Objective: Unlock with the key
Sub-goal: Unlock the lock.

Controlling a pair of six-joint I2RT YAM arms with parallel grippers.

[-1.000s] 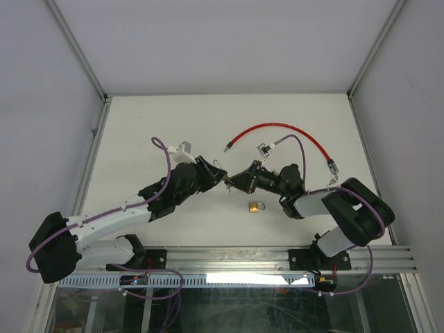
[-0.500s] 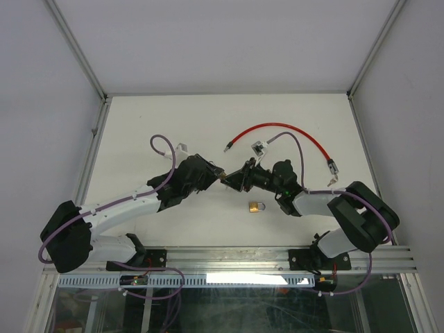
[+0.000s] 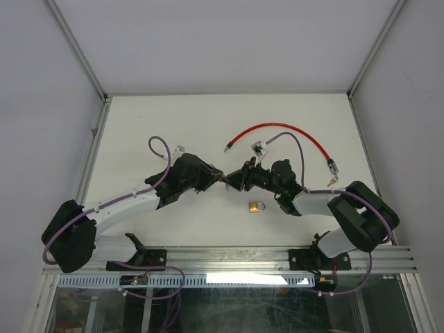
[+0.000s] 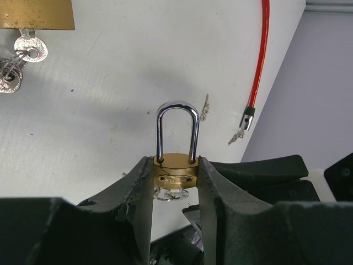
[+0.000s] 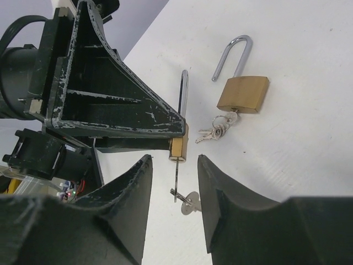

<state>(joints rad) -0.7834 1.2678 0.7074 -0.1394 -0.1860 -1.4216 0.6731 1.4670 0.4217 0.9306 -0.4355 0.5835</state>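
My left gripper [image 4: 175,176] is shut on a small brass padlock [image 4: 176,168], gripping its body by the sides, with the steel shackle pointing away and seated in the body. In the right wrist view this padlock [image 5: 177,148] has a key [image 5: 176,176] in its keyhole, and a second key [image 5: 190,201] hangs from its ring. My right gripper [image 5: 174,165] is open, with one jaw on each side of the inserted key and neither touching it. In the top view the two grippers meet tip to tip, left [image 3: 219,179] and right [image 3: 236,182], above mid-table.
A second brass padlock [image 5: 242,94] with an open shackle and a bunch of keys [image 5: 218,130] lies on the white table; it also shows in the top view [image 3: 257,207]. A red cable [image 3: 277,130] arcs behind the grippers, and its ends lie loose.
The right gripper has opened at the left gripper's tip and now straddles the key. The left arm's elbow has shifted slightly. The padlock stays held.
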